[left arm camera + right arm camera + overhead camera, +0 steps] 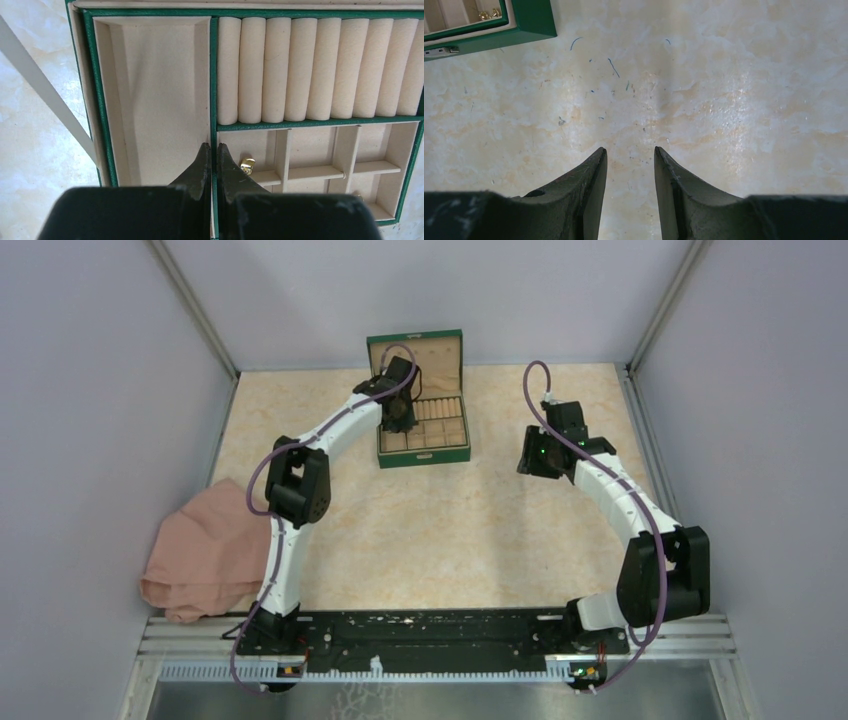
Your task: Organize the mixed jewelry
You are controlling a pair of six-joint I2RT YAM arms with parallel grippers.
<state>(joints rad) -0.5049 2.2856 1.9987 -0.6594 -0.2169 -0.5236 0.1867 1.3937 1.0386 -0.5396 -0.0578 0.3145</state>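
The green box (423, 445) stands open at the back of the table, lid upright. My left gripper (398, 412) hovers over it, shut with only a hairline gap and nothing between the fingers; in the left wrist view its tips (213, 146) sit above the green divider beside the large empty compartment (160, 100). A small gold piece (247, 165) lies in a small compartment just right of the tips. My right gripper (535, 455) is open and empty over bare table, right of the box (630, 150). Gold pieces (489, 14) show inside the box corner (531, 20).
A row of beige ring rolls (310, 65) fills the box's upper right part. A pink cloth (205, 550) lies bunched at the left edge of the table. Tiny blue thread bits (613, 67) dot the marbled tabletop. Grey walls enclose the table.
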